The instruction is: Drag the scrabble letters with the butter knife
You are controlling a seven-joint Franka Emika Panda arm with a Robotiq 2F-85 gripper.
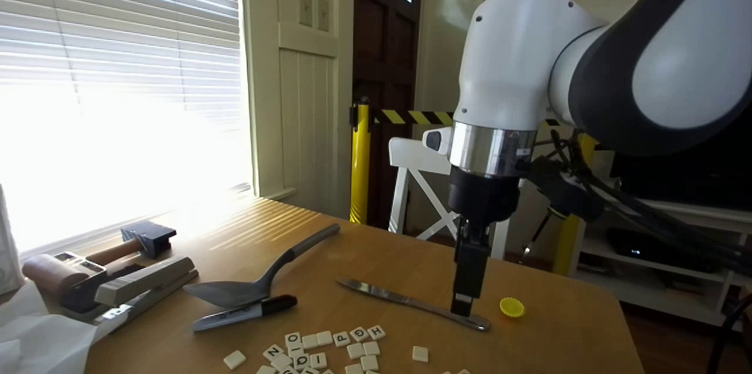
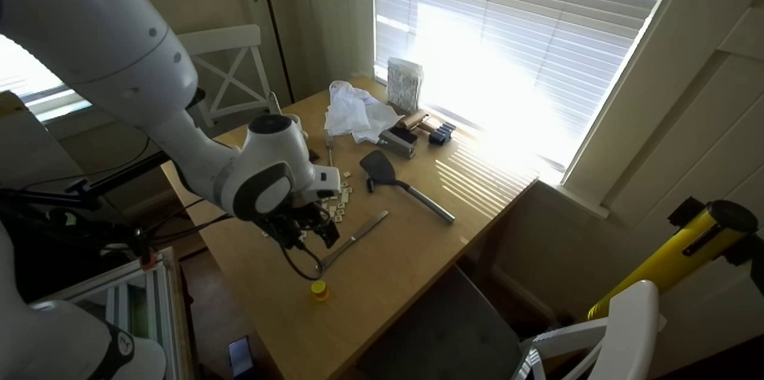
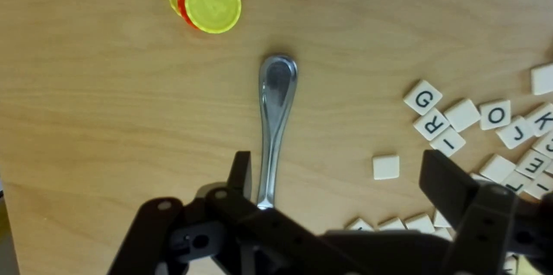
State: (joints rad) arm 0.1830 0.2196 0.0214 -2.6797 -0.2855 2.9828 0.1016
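Note:
The butter knife (image 1: pixel 405 300), slim and silver, lies flat on the table in both exterior views. In the wrist view its handle (image 3: pixel 276 93) points up, and its blade is hidden beneath the gripper. My gripper (image 3: pixel 339 170) points down over it with wide-open jaws and holds nothing. The handle runs between the fingers, close beside the left finger (image 3: pixel 240 173); one blank tile (image 3: pixel 386 167) shows nearer the right one. How high the fingertips stand above the table I cannot tell. Cream scrabble letters (image 1: pixel 355 351) lie scattered beside the knife, with more tiles (image 3: pixel 432 124) right in the wrist view.
Yellow and red discs (image 3: pixel 213 4) sit beyond the handle's end. A dark spatula (image 1: pixel 247 292), a marker (image 1: pixel 244 313) and a stapler (image 1: pixel 147 289) lie towards the window. White crumpled plastic (image 2: pixel 358 114) is farther along the table. A white chair (image 1: pixel 420 157) stands by the table's edge.

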